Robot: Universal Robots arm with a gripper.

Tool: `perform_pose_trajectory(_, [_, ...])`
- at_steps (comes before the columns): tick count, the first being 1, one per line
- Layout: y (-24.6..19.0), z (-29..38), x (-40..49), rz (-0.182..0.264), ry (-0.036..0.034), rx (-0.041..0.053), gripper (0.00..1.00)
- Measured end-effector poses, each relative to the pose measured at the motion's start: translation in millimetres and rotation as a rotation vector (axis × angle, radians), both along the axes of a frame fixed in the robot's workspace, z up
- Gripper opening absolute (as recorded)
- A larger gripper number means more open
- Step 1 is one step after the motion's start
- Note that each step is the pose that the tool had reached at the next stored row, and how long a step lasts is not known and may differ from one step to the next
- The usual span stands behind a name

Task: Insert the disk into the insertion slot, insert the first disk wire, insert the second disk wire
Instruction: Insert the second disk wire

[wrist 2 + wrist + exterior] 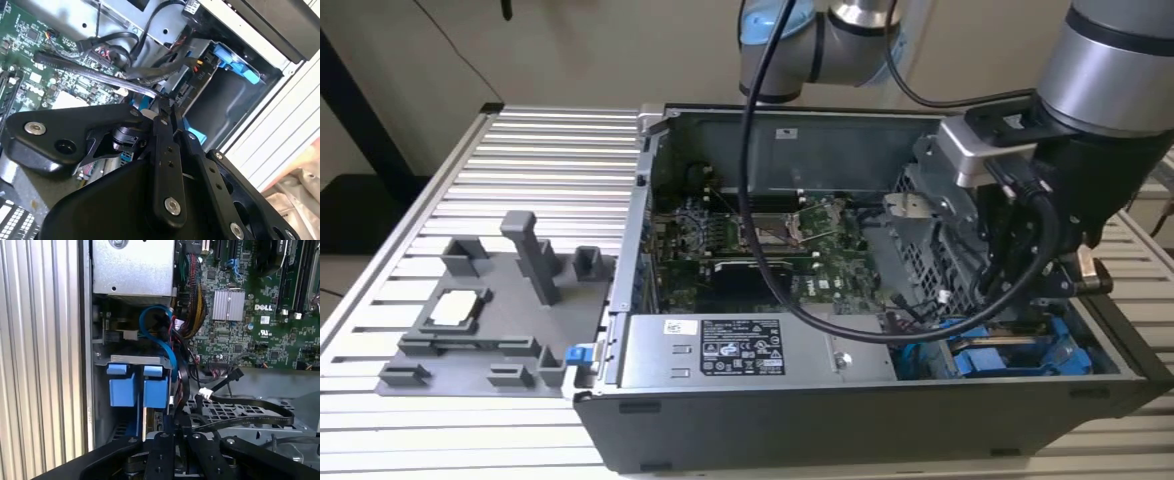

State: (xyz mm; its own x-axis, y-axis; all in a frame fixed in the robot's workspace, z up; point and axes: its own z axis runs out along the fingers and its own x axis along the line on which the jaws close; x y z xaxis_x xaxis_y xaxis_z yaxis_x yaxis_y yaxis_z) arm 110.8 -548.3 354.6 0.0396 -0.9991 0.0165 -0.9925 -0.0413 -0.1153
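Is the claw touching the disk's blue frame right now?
Cannot tell. In the second wrist view the claw overlaps the blue frame, hiding any contact or gap.

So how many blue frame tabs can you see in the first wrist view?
2: one blue tab and a second blue tab side by side beneath the power-supply box, just above the gripper. More may be hidden behind the cables.

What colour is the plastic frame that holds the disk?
Bright blue; the frame shows best in the first wrist view.
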Motion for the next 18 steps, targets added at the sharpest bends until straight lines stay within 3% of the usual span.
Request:
perform_pose_trajectory(5, [-10.5, 0.0, 1.8, 0.000, 0.0223, 0.0000, 0.16])
perform_pose_trajectory(8, [-15.7, -0.2, 2.8, 0.000, 0.0293, 0.0003, 0.16])
perform_pose_trajectory(10, [-16.7, -0.3, 4.1, 0.000, 0.0346, 0.0054, 0.16])
perform_pose_trajectory(18, [-16.7, -0.3, 21.2, 0.000, 0.1017, 0.0169, 0.16])
